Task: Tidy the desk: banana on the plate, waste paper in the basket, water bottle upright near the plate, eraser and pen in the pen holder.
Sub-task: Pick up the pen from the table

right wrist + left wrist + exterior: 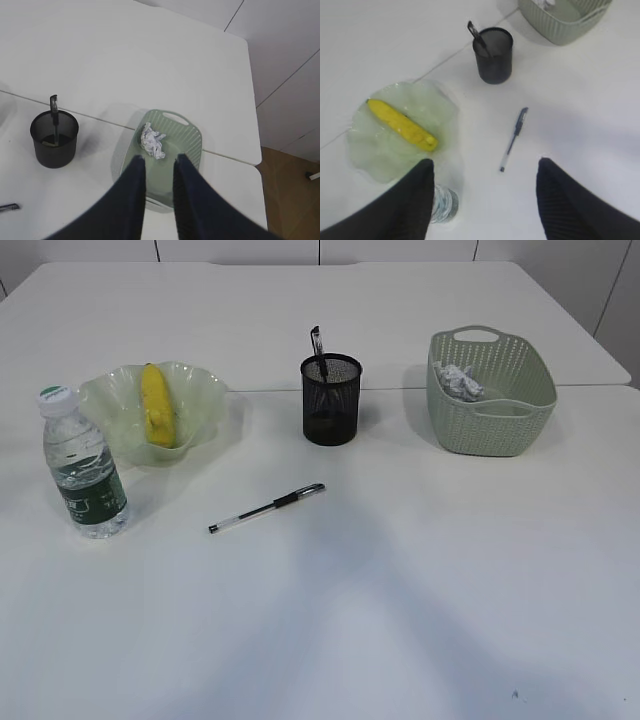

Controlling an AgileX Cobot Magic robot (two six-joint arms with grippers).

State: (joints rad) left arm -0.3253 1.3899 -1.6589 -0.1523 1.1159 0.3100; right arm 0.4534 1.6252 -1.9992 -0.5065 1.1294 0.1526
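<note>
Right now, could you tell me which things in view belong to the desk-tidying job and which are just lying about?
Job:
banana on the plate
water bottle
loose pen
pen holder
waste paper in the basket

Lying about:
nothing visible; the eraser cannot be made out

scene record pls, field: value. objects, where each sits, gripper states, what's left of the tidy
banana: yellow banana lying on the pale green wavy plate
bottle: clear plastic water bottle upright, beside the plate
paper: crumpled white paper inside the green plastic basket
holder: black mesh pen holder with one pen standing in it
loose: black-grip pen flat on the white table, apart from the holder
eraser: not discernible
left gripper: open, empty, above the loose pen
right gripper: narrow gap, empty, over the basket
remaining: loose pen into holder
</note>
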